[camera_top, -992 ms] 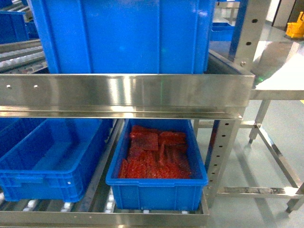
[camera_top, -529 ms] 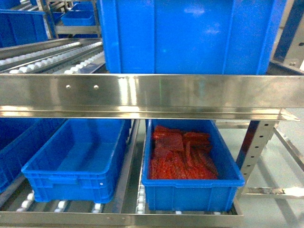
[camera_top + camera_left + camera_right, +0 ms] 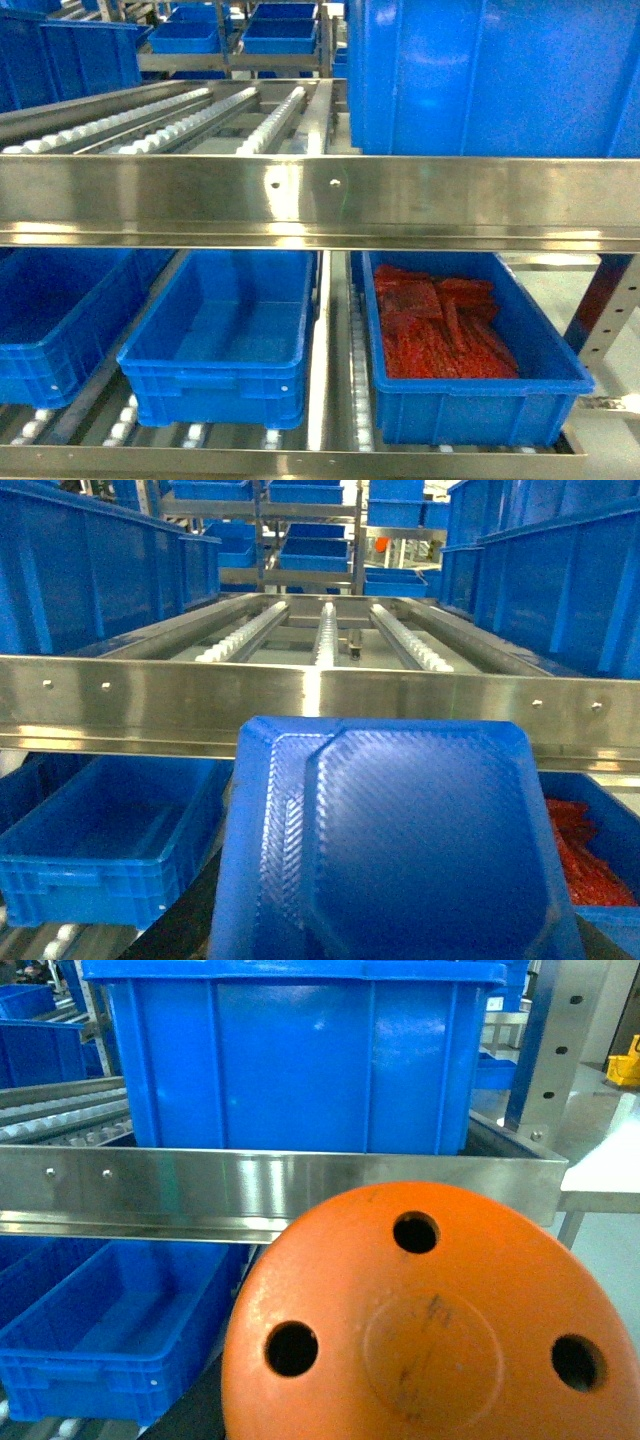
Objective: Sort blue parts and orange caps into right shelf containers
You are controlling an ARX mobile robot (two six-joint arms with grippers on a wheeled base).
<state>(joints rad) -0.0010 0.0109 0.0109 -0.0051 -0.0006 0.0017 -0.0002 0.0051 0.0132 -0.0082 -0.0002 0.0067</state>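
While each wrist camera has a part filling the bottom of its view, neither part is in a crate yet, so the sorting seems to lie wholly ahead. The left wrist view shows one blue part (image 3: 400, 845), a textured moulded piece, close under the lens and in front of the steel shelf rail (image 3: 150, 695). The right wrist view shows one orange cap (image 3: 430, 1325), round with three holes, likewise close under the lens. Each piece is carried by its arm, clenched in its gripper.

On the lower shelf, the head view counts three crates on the rollers: one cut off at the left edge (image 3: 50, 345), one middle crate (image 3: 215, 375) that looks empty, and one right crate (image 3: 470, 400) holding a heap of red-orange pieces too jumbled to count. On the upper level, one large blue crate (image 3: 500, 75) stands at the right, with bare roller tracks (image 3: 180, 115) beside it. Further crates sit on racks behind.
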